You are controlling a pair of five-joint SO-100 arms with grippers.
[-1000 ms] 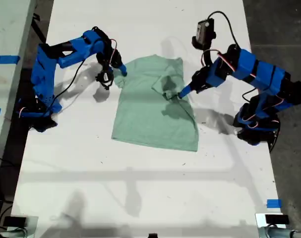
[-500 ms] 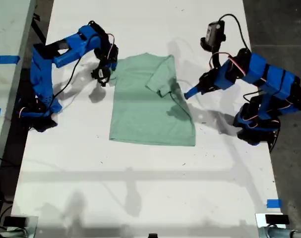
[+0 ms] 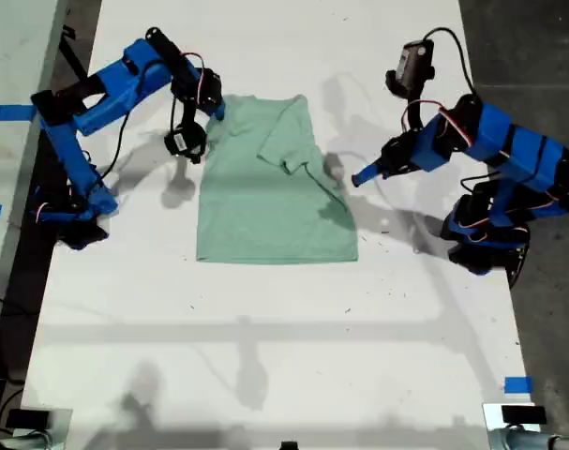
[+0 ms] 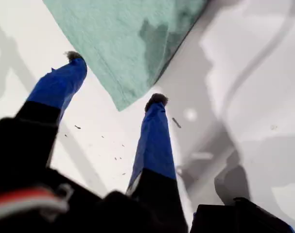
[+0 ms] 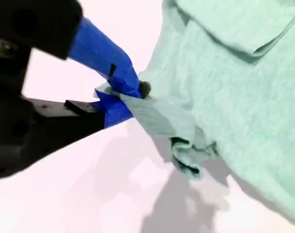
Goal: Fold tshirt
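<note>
The tshirt is soft, matt cloth with a slightly fuzzy weave. The table is smooth and white with a dull shine. My first gripper and my second gripper have smooth blue plastic fingers on black plastic bodies.

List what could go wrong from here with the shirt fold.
1. My second gripper pinches only a small bunched edge of the pale mint-green cloth t-shirt; it may slip free when pulled.
2. My first gripper hangs with jaws open, clear of the cloth, so nothing pins the shirt: a pull could drag it whole across the white table instead of folding it.
</note>
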